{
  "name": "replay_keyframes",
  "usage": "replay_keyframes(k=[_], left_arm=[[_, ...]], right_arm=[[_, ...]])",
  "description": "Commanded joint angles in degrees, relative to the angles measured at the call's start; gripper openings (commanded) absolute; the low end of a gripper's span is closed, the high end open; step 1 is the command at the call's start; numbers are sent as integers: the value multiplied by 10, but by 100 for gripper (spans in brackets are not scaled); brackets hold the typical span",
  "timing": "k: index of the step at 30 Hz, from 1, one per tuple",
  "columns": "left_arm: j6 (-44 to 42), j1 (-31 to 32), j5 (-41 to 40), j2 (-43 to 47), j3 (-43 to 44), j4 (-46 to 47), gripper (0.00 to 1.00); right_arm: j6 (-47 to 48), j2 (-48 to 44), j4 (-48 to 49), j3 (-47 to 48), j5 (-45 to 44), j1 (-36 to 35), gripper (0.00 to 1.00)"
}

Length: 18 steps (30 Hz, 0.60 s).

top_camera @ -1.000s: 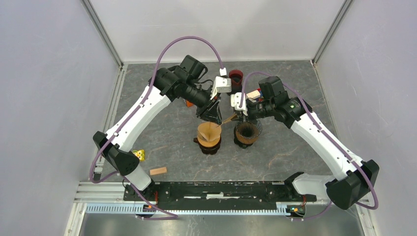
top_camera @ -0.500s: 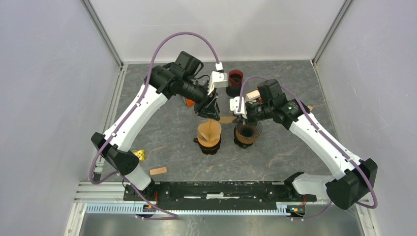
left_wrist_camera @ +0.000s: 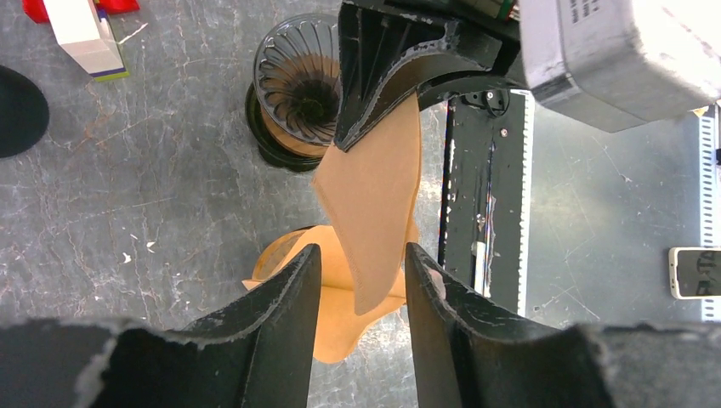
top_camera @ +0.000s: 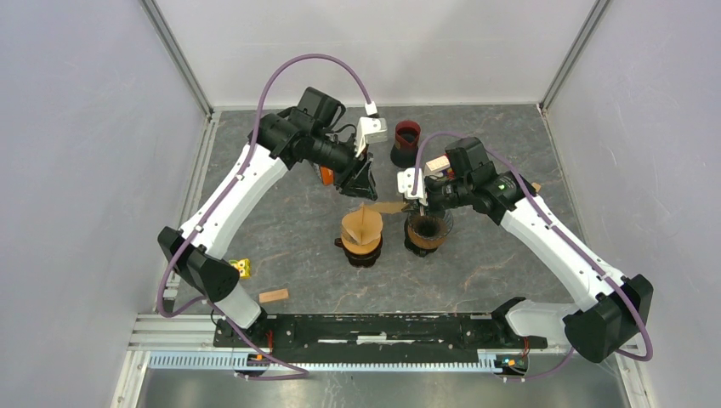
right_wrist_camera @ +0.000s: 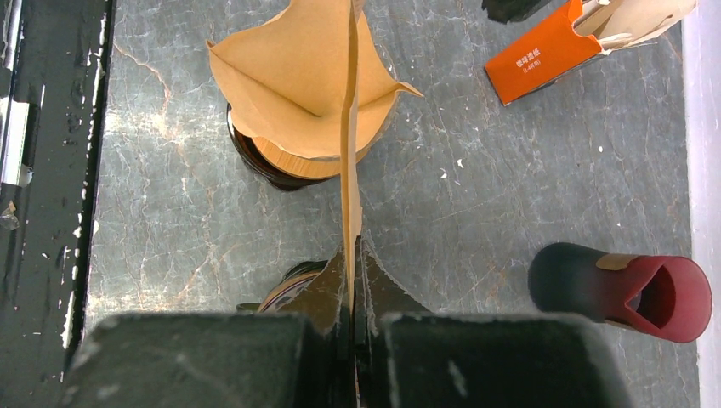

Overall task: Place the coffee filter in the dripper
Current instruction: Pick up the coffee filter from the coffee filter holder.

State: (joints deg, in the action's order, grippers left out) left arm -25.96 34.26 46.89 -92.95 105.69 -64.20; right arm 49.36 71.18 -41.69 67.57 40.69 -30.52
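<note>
While gripping one coffee filter [top_camera: 387, 206] in the right tool [top_camera: 414, 197], treat this as the transfer step: carry over, seat in dripper.

Nearest, lower centre of top view, on the worktop [top_camera: 289, 238]: single filter opened into a cone in its dripper. Just right of it, the empty clear glass dripper [top_camera: 427, 231], ribbed bore facing up.

Just above those in frame: coffee filter folded flat, edge-on in right wrist view, pinched at one edge by right tool, closed fully on the paper. Right beside the dripper's far rim, so only a short move needed.

Farther up: left tool [top_camera: 361, 174] about half open, holding nothing. Free end of the paper hanging in the gap between its fingers [left_wrist_camera: 281, 297], seemingly touching neither.

Back left tool straight off first; otherwise likely snag or tear. Then point the tip down into the bore, lower until the paper bears on the ribs, let go late. Probably needs spreading into a cone, being flat now.

Beyond: orange box [right_wrist_camera: 544, 47], dark red cup [top_camera: 406, 134] upper centre, well apart from the path.
</note>
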Motion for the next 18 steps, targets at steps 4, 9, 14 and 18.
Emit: replay_keyframes(k=[4,9,14,18], left_arm=[[31,7,9,21,-24,39,49],[31,9,14,21,-25,39,49],[31,12,22,26,-29,40,50],[27,16,23,31,-37,40,50]], right_arm=[[7,-10,1,4,18,-1,0],[5,-9,1,6,18,-1,0],[-9,-6,7,6,5,-1,0],[-14,-4,9,9,6,-1,0]])
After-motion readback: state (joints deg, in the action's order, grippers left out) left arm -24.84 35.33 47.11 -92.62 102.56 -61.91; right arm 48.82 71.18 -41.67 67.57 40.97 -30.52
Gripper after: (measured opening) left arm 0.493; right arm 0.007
